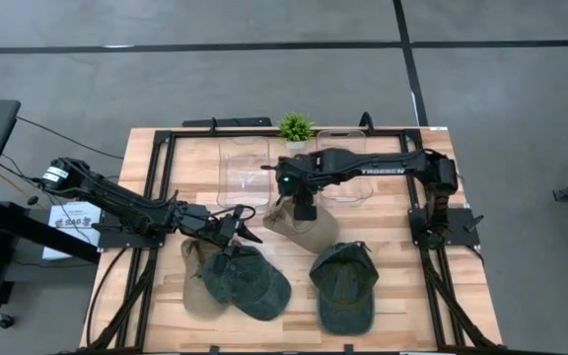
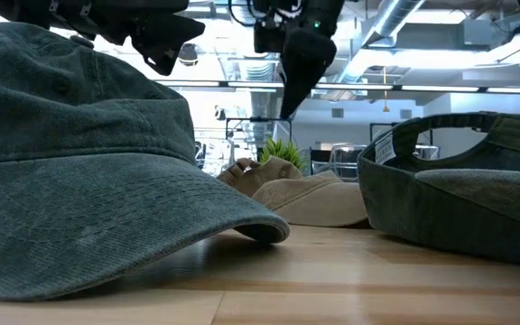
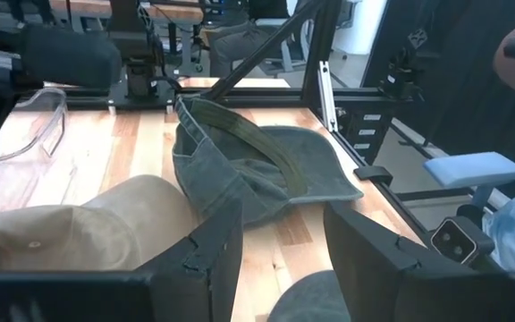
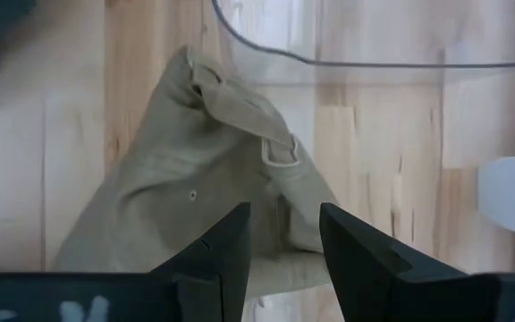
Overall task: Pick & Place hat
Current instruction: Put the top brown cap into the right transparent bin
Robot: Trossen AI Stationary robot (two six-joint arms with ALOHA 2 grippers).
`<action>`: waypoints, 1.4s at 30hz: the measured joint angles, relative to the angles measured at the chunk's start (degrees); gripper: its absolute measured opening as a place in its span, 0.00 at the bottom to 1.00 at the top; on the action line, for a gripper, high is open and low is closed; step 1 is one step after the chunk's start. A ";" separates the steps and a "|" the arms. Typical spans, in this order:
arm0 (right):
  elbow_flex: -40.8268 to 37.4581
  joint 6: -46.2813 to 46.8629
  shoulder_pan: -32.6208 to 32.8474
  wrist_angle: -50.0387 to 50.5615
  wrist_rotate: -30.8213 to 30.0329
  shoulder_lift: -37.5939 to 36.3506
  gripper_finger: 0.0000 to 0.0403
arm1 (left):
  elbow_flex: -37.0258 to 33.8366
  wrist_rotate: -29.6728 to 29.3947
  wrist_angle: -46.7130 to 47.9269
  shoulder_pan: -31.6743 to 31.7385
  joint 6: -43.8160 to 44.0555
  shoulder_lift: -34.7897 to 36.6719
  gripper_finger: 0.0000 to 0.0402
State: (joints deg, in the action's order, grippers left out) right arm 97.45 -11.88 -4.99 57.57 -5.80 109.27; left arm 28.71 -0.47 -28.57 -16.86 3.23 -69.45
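1. While the right gripper (image 1: 305,209) hangs over the middle of the table, the tan hat (image 1: 302,229) lies directly under it, crumpled on the wood and not lifted.
2. Seen from the right wrist, its two dark fingers (image 4: 224,246) stand a little apart with nothing between them; the tan hat (image 4: 195,179) shows through the gap, its back strap and buckle uppermost.
3. From the low view the same gripper (image 2: 298,86) points down above the tan hat (image 2: 307,197) with clear air between them.
4. The left gripper (image 1: 235,226) reaches in from the left, just beside the tan hat's near edge and above the teal hat (image 1: 249,281); its fingers (image 3: 211,255) are spread and hold nothing.
5. A second tan hat (image 1: 196,276) lies partly under the teal one at the front left.
6. The green hat (image 1: 344,286) sits at the front right, upside down, its hollow and inner band showing.
7. All the hats are soft washed cotton with stitched curved brims; the teal hat (image 2: 79,171) looks faded and finely ribbed up close.
8. The table (image 1: 392,247) is pale butcher-block planks inside a black frame.
9. Two clear plastic bins (image 1: 244,170) stand at the back, with a small leafy plant (image 1: 296,126) between them at the far edge.
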 joint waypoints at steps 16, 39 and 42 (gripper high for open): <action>0.00 -0.69 0.06 0.52 -0.19 0.59 0.31 | 0.00 -12.67 20.33 3.17 3.81 7.66 0.39; 0.00 -15.58 -0.42 -2.11 -0.26 0.66 0.31 | 0.00 -20.52 32.84 2.40 14.66 14.58 0.39; 0.00 -15.58 -0.42 -2.83 -0.26 0.66 0.31 | 0.00 -20.52 32.84 2.40 14.66 14.58 0.39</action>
State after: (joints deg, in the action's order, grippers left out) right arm 97.45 -27.46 -5.41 54.74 -6.07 109.93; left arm 28.71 -20.99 4.27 -14.46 17.89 -54.87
